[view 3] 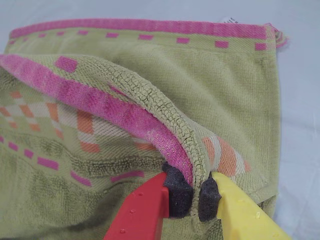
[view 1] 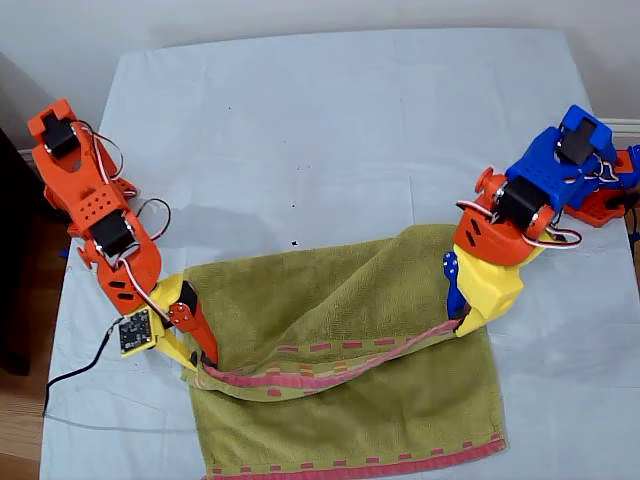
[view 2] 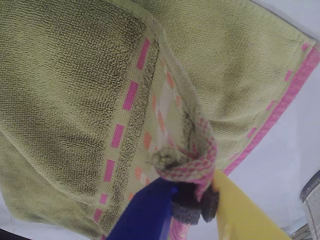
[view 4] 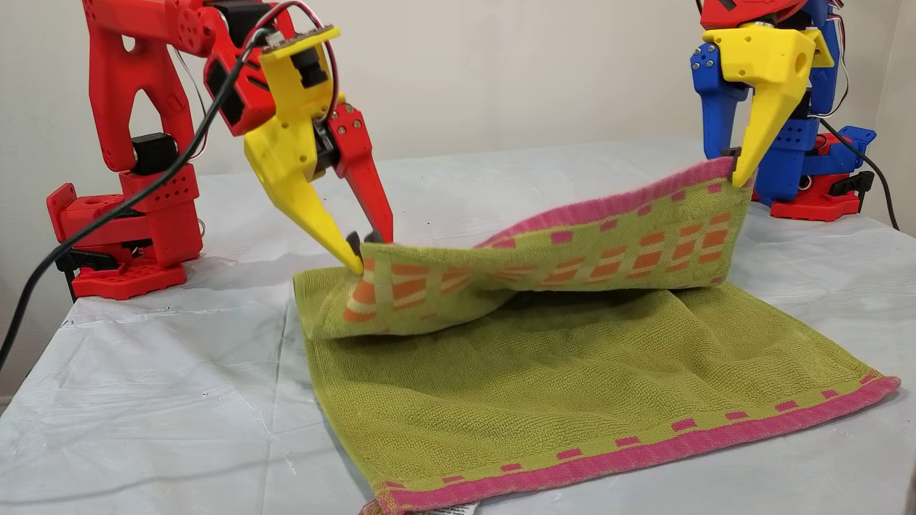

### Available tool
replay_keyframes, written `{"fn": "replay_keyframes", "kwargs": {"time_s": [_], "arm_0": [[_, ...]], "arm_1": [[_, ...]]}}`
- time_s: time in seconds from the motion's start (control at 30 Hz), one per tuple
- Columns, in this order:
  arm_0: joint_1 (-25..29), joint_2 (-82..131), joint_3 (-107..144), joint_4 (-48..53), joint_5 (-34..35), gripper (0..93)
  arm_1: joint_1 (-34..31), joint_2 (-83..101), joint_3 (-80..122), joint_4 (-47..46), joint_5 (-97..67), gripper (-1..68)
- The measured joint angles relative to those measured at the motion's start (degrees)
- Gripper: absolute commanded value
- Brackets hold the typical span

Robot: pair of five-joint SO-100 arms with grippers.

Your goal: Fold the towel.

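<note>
The olive-green towel (view 1: 345,410) lies on the table with its far pink hem lifted and carried over the lower layer. My first gripper (view 1: 463,322), blue and yellow, is shut on one lifted hem corner at the exterior view's right; the first wrist view shows that gripper (view 2: 192,202) pinching the bunched pink hem of the towel (view 2: 65,90). My second gripper (view 1: 205,362), red and yellow, is shut on the other corner at the exterior view's left, and it (view 3: 190,195) clamps the folded hem of the towel (view 3: 220,85). From the other view, the towel (view 4: 572,372) sags between the first gripper (view 4: 731,172) and the lower second gripper (view 4: 363,257).
A pale table sheet (view 1: 330,130) covers the whole table. The orange arm's base (view 4: 122,236) stands at the other view's left, the blue arm's base (view 4: 816,186) at its right. The near pink hem (view 4: 644,450) lies flat, with a small white tag (view 4: 447,510) at its corner.
</note>
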Motion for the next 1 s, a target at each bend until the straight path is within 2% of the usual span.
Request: {"fn": "replay_keyframes", "kwargs": {"time_s": [0.4, 0.63, 1.0], "arm_0": [[3.2, -11.0, -9.1, -2.2, 0.4, 0.1], [3.3, -16.6, -11.7, -6.1, 0.8, 0.1], [4.2, -26.5, -20.4, -6.3, 2.4, 0.1]], "arm_1": [[-3.3, -15.9, -19.1, 0.0, 4.1, 0.1], [-5.4, -18.6, -19.8, 0.0, 8.1, 0.1], [-7.4, -20.5, -19.8, -0.3, 11.4, 0.5]]}}
